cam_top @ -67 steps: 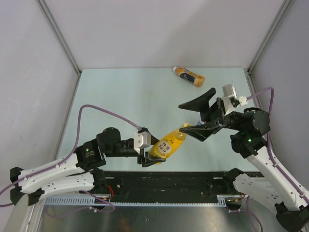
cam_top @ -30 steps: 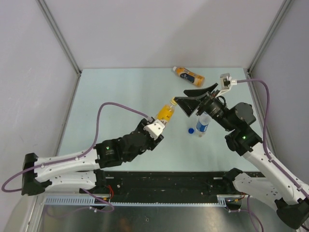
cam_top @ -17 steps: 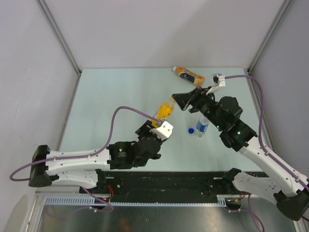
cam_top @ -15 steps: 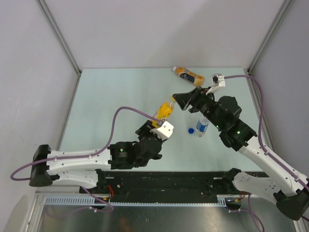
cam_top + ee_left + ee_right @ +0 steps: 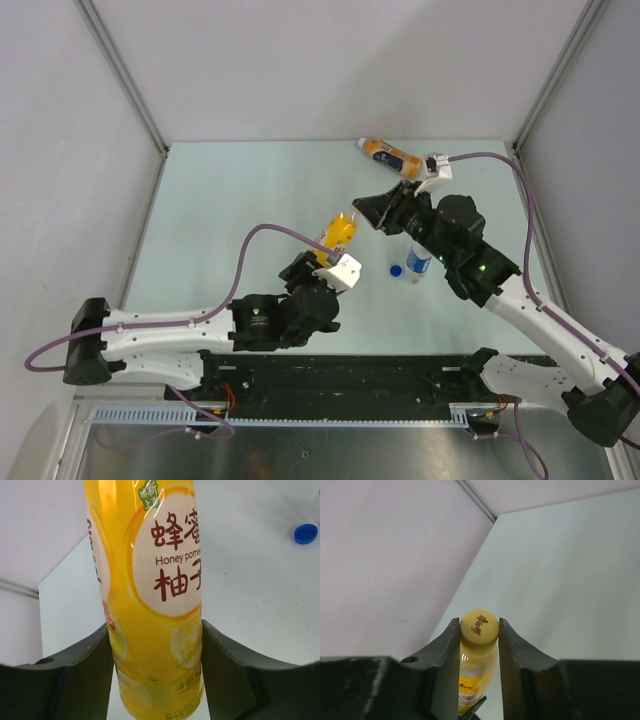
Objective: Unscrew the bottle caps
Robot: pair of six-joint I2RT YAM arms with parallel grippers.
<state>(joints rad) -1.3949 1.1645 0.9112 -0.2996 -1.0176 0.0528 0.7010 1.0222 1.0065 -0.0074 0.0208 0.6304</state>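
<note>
The left fingers (image 5: 75, 670) hold the yellow-liquid plastic bottle (image 5: 340, 232) near the counter (image 5: 250, 190) centre. The right fingers (image 5: 445, 650), wide a moment ago, now pinch its round yellow cap (image 5: 479, 625) from 3 o'clock, so unscrewing can begin.

R gripper (image 5: 368, 211): no gap, fingers tight both sides of yellow cap (image 5: 479, 624). L gripper (image 5: 155, 650) full w/ yellow bottle (image 5: 150, 580). Near side of R gripper, under its arm: clear bottle (image 5: 419, 262) and blue cap (image 5: 396, 269) block. Behind it: orange bottle (image 5: 391, 156). Left of both: table (image 5: 230, 200) open.
</note>
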